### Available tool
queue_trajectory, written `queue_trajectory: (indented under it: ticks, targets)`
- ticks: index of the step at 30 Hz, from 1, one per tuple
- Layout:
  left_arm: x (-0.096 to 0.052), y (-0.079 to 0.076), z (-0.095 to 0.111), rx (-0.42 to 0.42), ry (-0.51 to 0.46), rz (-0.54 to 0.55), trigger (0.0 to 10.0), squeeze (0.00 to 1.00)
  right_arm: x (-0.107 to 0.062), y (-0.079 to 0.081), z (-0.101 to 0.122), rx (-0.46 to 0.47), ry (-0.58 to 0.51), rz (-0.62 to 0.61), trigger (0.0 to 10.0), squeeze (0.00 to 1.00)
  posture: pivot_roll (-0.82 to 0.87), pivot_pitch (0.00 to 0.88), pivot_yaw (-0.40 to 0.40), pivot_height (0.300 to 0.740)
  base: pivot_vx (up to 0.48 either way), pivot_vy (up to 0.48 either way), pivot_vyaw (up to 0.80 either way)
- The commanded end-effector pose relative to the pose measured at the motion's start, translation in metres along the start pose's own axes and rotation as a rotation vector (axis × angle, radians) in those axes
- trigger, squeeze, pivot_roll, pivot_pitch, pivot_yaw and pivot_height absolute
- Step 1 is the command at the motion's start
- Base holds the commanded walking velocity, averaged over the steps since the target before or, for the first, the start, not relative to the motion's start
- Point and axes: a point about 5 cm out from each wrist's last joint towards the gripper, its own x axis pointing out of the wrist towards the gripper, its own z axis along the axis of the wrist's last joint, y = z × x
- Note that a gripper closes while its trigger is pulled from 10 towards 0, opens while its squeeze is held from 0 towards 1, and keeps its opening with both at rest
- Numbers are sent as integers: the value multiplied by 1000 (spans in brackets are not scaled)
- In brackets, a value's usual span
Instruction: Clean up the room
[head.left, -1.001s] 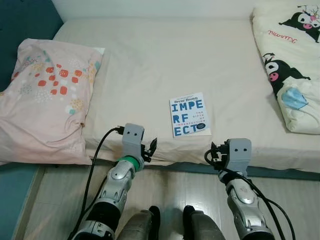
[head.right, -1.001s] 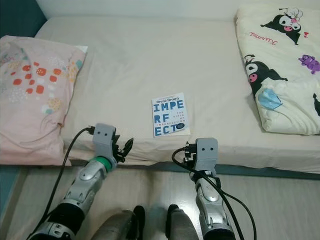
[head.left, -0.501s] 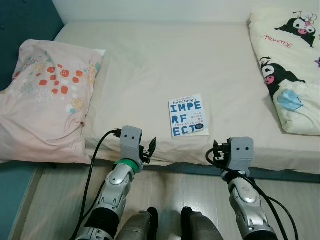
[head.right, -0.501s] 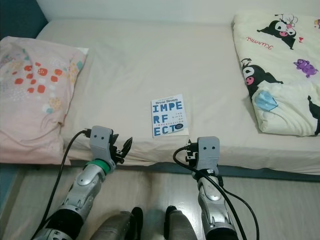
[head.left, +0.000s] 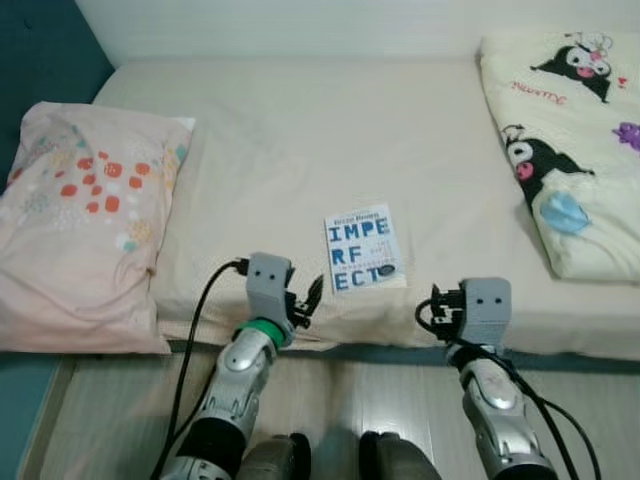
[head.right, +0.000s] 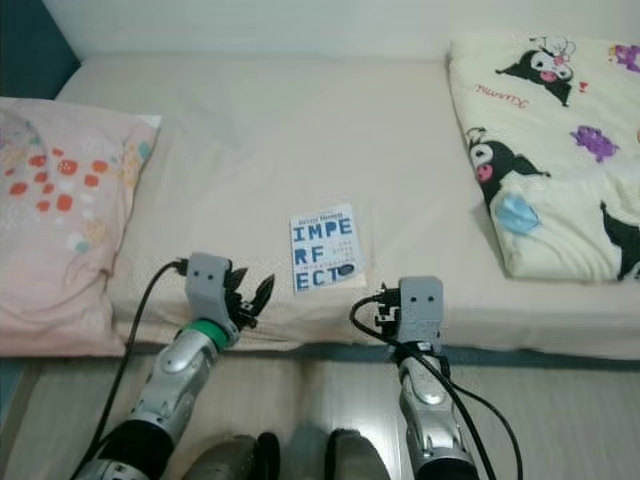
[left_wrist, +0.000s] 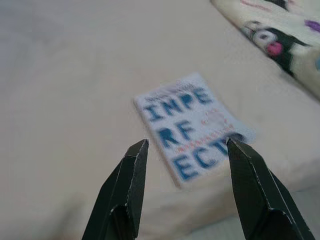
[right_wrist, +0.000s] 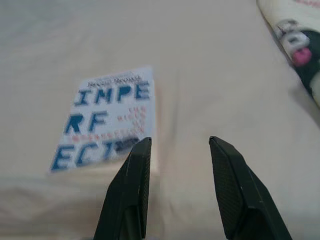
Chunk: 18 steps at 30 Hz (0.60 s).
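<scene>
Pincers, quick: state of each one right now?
Left pincer: open, empty, at the bed's near edge, pointed at the book.
Right pincer: open, empty, just right of the book.

A white paperback book with large blue lettering (head.left: 364, 252) lies face up on the cream-sheeted bed (head.left: 330, 140). Its cover carries a small dark line at the top that appears to read "Brené Brown". Below it, big blue capitals stand in three rows: "IMPE", "RF", "ECT". Thin red print sits between and beside the rows, too small to read. A dark oval badge at the cover's lower corner cannot be read either.

On the cream cartoon-printed quilt (head.right: 560, 150), red cursive script runs beside a black-and-white character; it seems to read "Kuromi", though it is viewed upside down and not sharp.
</scene>
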Motion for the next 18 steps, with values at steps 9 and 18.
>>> queue_trajectory:
  ticks: [9, 18]
  targets:
    - [-8, 3, -10, -9, 28, 0, 10000, 0, -5, 6, -8, 10, 26, 12, 10000, 0, -24, 139, 99, 740, 368, 0, 0]
    - [-10, 0, -12, 5, 30, -36, 10000, 0, -8, 11, -10, 28, 40, 22, 10000, 0, -22, 145, 103, 740, 0, 0, 0]
